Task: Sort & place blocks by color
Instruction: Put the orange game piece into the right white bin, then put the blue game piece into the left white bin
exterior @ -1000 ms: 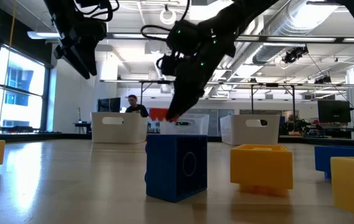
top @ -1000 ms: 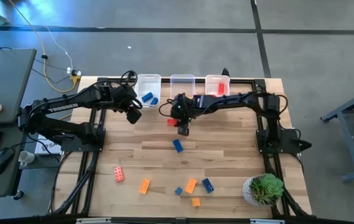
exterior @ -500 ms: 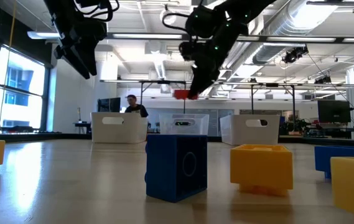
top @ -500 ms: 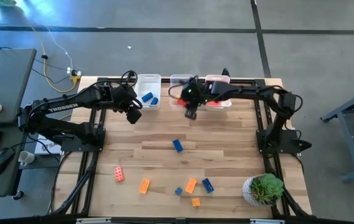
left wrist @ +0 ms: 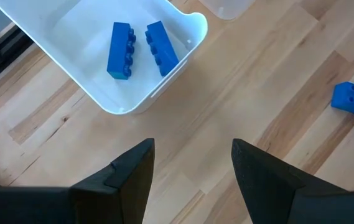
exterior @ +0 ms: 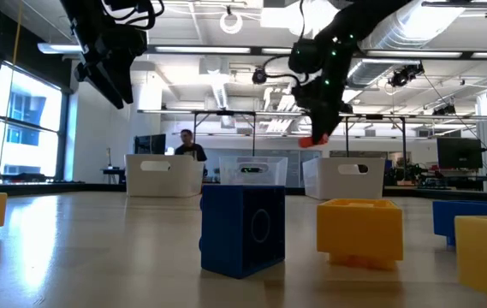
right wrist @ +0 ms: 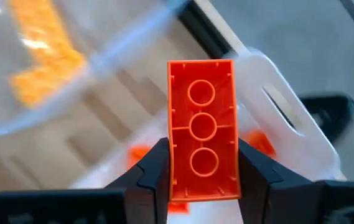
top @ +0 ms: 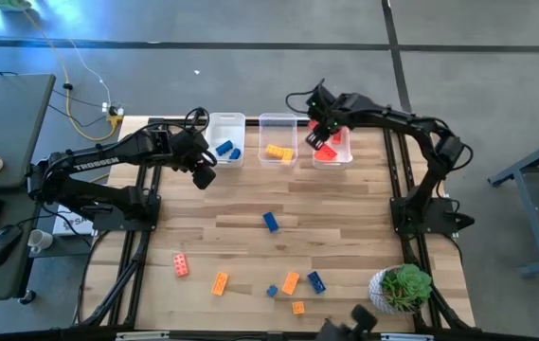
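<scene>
My right gripper (top: 323, 142) hangs above the right clear bin (top: 343, 121) at the table's far edge, shut on a red block (right wrist: 203, 127); the low view shows the red block (exterior: 316, 139) well above the table. Other red blocks (right wrist: 139, 152) lie in that bin. The middle bin (top: 277, 121) holds two orange-yellow blocks (top: 278, 152). My left gripper (top: 203, 172) waits open near the left bin (left wrist: 192, 28), which holds two blue blocks (left wrist: 142, 50). Several blue, orange-yellow and red blocks lie on the table, among them a blue one (top: 270, 221) and a red one (top: 182, 265). My right gripper pinches the red block between its two fingers (right wrist: 155, 168) by the block's long side walls (right wrist: 172, 149), near one end. The block's hollow underside faces the wrist camera. It is lifted clear, over the right bin.
A small potted plant (top: 402, 287) stands at the table's near right corner. Loose blocks (top: 291, 282) cluster near the near edge. Bare wood lies between the bins and the lone blue block. A person (exterior: 185, 144) shows far behind the table.
My right gripper has risen from the table's middle and swung toward the far edge and the right, past the middle bin, carrying the red block to above the right bin. It has stayed shut on the block.
</scene>
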### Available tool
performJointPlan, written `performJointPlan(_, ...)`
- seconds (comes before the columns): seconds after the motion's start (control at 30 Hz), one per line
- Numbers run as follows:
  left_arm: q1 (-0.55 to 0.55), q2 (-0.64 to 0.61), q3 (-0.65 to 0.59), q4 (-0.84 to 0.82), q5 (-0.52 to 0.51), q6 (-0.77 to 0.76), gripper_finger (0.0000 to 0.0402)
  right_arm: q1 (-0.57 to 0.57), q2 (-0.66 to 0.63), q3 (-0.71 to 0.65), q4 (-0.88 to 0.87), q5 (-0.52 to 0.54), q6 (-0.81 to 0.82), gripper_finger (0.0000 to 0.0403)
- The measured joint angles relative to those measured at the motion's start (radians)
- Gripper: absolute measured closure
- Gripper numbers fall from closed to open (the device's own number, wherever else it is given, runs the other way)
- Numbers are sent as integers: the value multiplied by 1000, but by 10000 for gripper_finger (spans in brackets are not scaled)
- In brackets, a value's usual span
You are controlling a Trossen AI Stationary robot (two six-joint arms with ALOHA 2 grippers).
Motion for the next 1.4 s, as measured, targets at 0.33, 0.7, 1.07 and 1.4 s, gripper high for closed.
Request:
performJointPlan(0.33, 0, 0, 0, 0, 0, 0, 202, -116, 2, 0, -154, -24, 130, 294)
performJointPlan(0.7, 0, 1, 0, 0, 0, 0, 202, -117, 3, 0, -170, -69, 226, 255)
performJointPlan(1.07, 0, 1, 0, 0, 0, 39, 202, -48, 0, 0, -233, -76, 343, 130)
performJointPlan(1.4, 0, 1, 0, 0, 0, 45, 202, 114, -76, 0, -254, -96, 527, 131)
